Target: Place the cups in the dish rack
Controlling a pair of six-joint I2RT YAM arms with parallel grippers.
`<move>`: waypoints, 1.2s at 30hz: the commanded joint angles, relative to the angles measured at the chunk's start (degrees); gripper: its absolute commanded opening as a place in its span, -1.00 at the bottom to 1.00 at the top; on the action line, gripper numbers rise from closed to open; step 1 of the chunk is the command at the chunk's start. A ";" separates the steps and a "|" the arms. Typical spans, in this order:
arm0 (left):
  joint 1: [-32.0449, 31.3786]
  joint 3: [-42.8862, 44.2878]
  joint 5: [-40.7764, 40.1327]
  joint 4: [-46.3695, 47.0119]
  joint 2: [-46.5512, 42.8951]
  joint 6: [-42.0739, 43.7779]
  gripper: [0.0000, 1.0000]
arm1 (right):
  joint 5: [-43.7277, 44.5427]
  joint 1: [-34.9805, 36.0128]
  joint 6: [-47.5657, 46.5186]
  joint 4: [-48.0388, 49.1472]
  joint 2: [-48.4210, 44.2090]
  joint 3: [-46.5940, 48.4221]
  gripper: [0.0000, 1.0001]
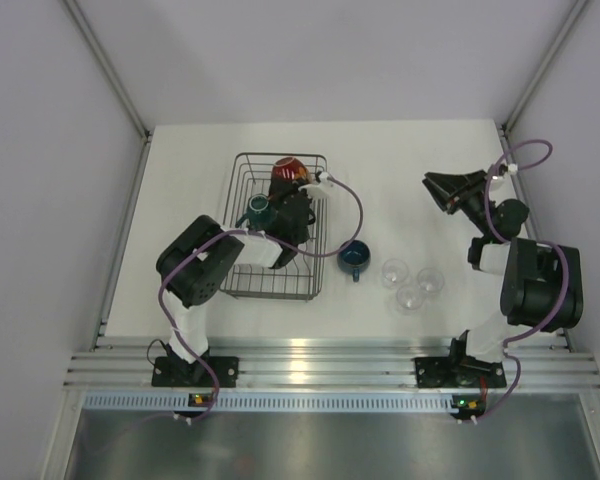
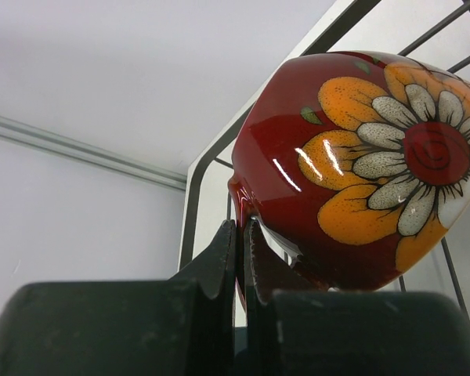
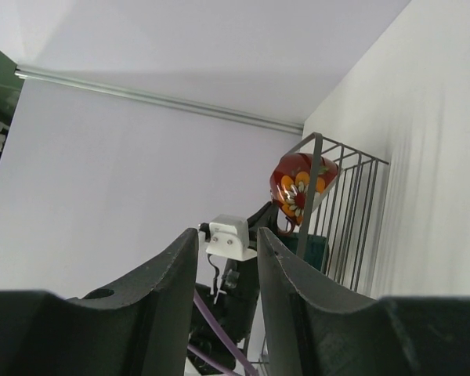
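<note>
The red patterned cup (image 1: 288, 171) is at the far end of the dark wire dish rack (image 1: 242, 281), tilted on its side. My left gripper (image 1: 291, 193) is shut on its handle. In the left wrist view the cup (image 2: 360, 157) fills the right side, with the gripper (image 2: 236, 227) pinching the handle. The teal mug (image 1: 258, 210) sits in the rack beside my left arm. The dark-blue cup (image 1: 354, 258) stands on the table right of the rack. Three clear glasses (image 1: 411, 284) stand further right. My right gripper (image 1: 445, 190) is open and empty, away from them all.
The right wrist view shows its open gripper (image 3: 227, 243) facing the rack (image 3: 352, 211), the red cup (image 3: 298, 184) and my left arm. The white table (image 1: 200, 160) is walled left, right and behind. A metal rail (image 1: 320, 362) runs along the near edge.
</note>
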 commanded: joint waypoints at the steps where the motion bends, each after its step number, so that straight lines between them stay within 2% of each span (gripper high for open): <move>1: 0.46 0.67 0.28 9.60 -0.52 -0.30 -1.00 | -0.56 -0.87 -0.69 24.11 -1.96 -0.50 -0.26; 19: 1.69 3.66 5.38 -0.51 3.34 -4.35 -1.00 | -0.92 -1.40 -1.04 24.11 -1.88 -1.12 -0.27; 36: 0.37 2.87 -0.59 -1.04 6.16 -1.01 -1.00 | -1.44 -1.49 -1.04 24.11 -1.52 -0.86 -0.20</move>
